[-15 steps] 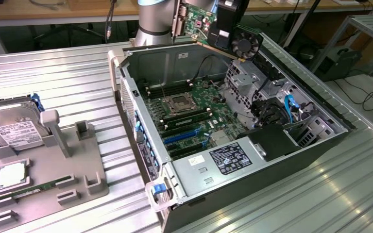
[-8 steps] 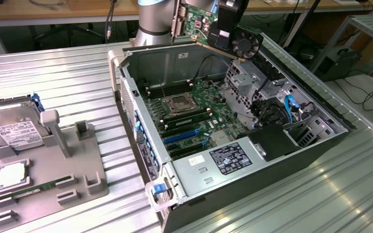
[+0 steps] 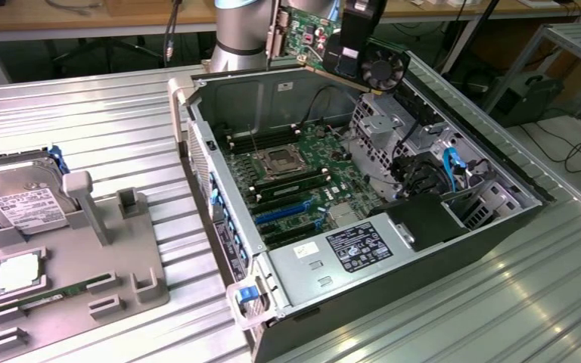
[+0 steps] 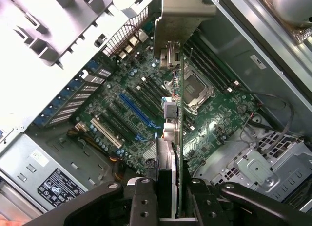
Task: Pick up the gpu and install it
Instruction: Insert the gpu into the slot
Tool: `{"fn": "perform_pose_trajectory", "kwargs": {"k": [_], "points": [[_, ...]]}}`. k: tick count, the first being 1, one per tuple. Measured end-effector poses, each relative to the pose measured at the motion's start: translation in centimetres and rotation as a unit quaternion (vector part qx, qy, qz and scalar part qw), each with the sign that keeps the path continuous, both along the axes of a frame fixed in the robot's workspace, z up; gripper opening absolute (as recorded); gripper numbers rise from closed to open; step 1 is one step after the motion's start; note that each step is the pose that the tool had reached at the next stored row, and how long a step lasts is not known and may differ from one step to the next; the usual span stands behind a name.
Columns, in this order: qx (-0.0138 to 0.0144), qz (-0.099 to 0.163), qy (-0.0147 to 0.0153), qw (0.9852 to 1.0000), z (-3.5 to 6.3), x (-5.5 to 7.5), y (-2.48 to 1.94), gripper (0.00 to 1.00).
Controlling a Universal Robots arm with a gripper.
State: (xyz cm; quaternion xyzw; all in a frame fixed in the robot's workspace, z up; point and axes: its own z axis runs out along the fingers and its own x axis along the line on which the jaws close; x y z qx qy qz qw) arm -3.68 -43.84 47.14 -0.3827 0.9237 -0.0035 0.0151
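The gpu hangs in the air over the far edge of the open computer case, its green board facing the exterior view's left and its black fan facing right. My gripper is shut on it from above. In the wrist view the gpu appears edge-on, with its silver bracket at the far end, clamped between my gripper fingers. Below it lies the motherboard with a blue expansion slot; the card is well above it.
Inside the case are a CPU socket, blue slots, a power supply, drive cages and cables. On the exterior view's left a grey fixture holds a hard drive and a memory stick.
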Motion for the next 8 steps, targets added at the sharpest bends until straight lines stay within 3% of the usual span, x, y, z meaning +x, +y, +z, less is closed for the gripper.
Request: {"fn": "perform_pose_trajectory", "kwargs": {"k": [8], "points": [[0.0, 0.016, 0.0, 0.9999, 0.0, 0.0, 0.0, 0.28]]}}
